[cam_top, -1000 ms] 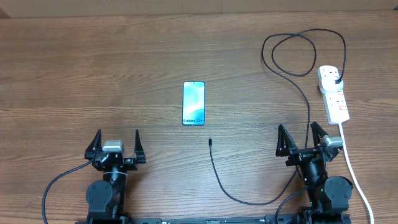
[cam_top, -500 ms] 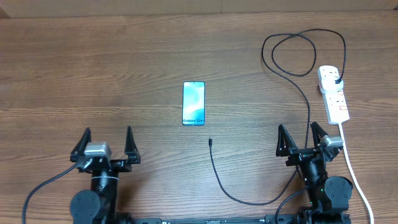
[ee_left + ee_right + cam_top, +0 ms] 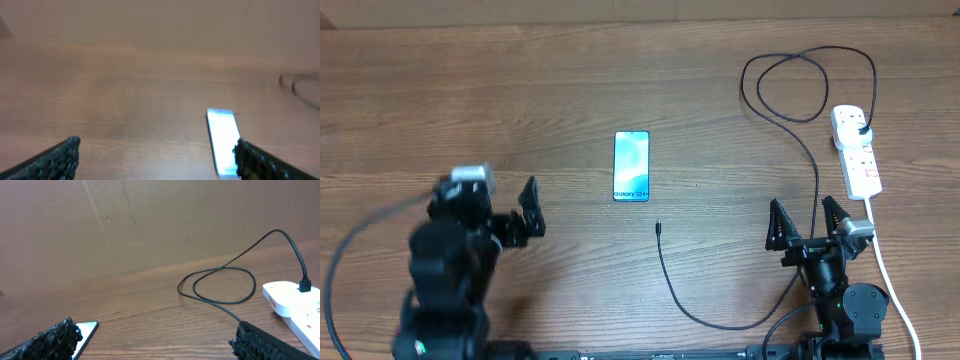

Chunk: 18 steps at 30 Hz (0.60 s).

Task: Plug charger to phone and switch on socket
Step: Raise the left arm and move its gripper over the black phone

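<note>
**Q:** How are your arms set?

**A:** My left gripper [image 3: 487, 190] is up off the wooden worktop [image 3: 520, 80] on a raised arm that comes out blurred from overhead. It sits near the left edge, its fingers spread wide around nothing. My right gripper [image 3: 800, 212] is on an arm folded low at the near edge, pointing away from me, fingers just as wide and empty.

**Q:** And the things themselves?

**A:** The phone [image 3: 631, 166] lies flat mid-worktop, a slim rectangle with a glowing blue-teal screen and dark lettering at its near end. My left wrist view shows it just inside my right-hand finger, soft and out of focus. The charger [image 3: 817, 185] is a thin black cable. Its small connector tip [image 3: 659, 228] rests loose below the phone, apart from it. From there the cable curves along the near edge, climbs past my right fingers, loops at the far side and ends in a black plug [image 3: 861, 130] seated in the socket [image 3: 857, 152]. That is a white, smooth, elongated strip with red marks, and a thick white cord [image 3: 890, 275] trails from it toward me.
</note>
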Each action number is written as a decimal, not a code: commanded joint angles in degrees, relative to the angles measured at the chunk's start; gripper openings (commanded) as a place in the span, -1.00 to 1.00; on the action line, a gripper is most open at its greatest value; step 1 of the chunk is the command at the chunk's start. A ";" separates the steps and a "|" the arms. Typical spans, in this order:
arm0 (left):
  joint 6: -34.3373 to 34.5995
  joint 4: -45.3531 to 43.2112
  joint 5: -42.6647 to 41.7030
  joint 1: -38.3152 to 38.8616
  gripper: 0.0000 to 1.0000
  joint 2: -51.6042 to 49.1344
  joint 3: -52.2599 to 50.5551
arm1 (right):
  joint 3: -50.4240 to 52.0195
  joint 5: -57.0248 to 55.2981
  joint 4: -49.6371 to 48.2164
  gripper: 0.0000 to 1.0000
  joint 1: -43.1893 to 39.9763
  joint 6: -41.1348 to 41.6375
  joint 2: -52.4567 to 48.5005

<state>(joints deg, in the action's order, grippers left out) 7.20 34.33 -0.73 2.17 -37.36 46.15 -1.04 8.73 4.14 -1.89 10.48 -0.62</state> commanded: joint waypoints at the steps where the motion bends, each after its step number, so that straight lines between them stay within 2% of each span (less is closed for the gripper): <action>1: 0.68 7.17 -3.87 0.02 1.00 -10.62 13.81 | 0.59 -0.09 -0.13 1.00 -0.22 -0.07 0.48; 6: 0.70 26.21 -5.31 0.85 1.00 -28.17 36.92 | 0.59 -0.09 -0.11 1.00 -0.22 -0.07 0.48; 9: 0.76 33.64 -5.35 1.88 0.99 -36.74 46.14 | 0.59 -0.07 -0.11 1.00 -0.22 -0.07 0.48; 12: 0.81 36.09 -8.28 2.95 0.99 -42.99 49.70 | 0.59 -0.07 -0.11 1.00 -0.22 -0.07 0.48; 18: 2.69 36.57 -20.79 4.04 0.99 -51.19 49.68 | 0.59 -0.09 -0.13 0.99 -0.22 -0.07 0.48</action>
<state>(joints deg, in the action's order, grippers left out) 8.47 70.74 -13.17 5.67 -86.04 94.87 -1.04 8.73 4.25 -1.89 10.48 -0.62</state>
